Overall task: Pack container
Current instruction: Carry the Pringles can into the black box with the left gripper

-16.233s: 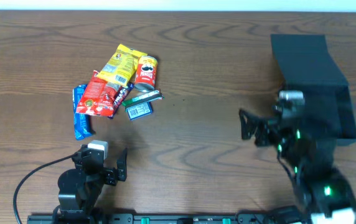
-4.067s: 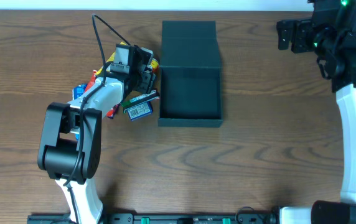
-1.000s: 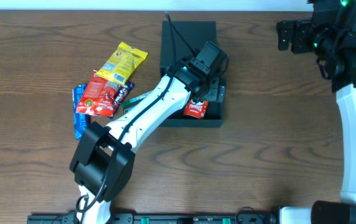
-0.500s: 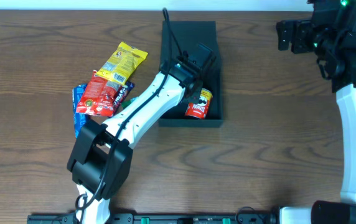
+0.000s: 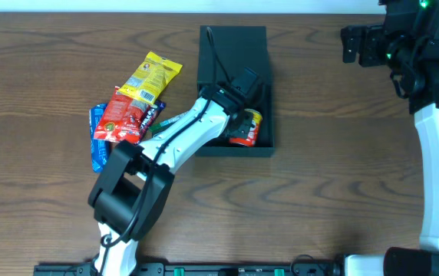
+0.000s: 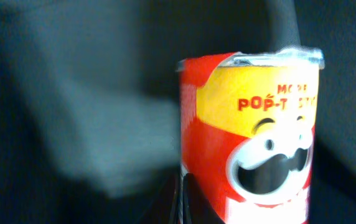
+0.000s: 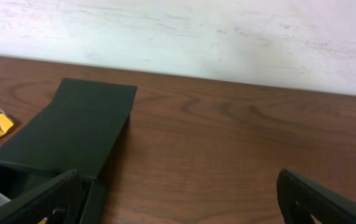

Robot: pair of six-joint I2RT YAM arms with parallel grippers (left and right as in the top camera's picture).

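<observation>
The container (image 5: 235,151), a dark square box with its flap lid (image 5: 233,46) laid open toward the far side, sits mid-table. A red Pringles can (image 5: 246,132) lies in its near right corner. My left gripper (image 5: 236,116) is inside the box just left of the can, jaws shut with nothing between them. In the left wrist view the shut fingers (image 6: 181,200) stand beside the can (image 6: 252,155). My right gripper (image 5: 354,44) hovers open and empty at the far right, its view taking in the lid (image 7: 72,134).
A heap of snack packs lies left of the box: a yellow pack (image 5: 152,77), a red pack (image 5: 123,119) and a blue pack (image 5: 98,146). My left arm crosses over the heap's right edge. Bare wood lies between the box and the right arm.
My left gripper has let go of the Pringles can inside the box and shut its jaws. The can still lies on its side. The right arm has risen and moved to the far right.
</observation>
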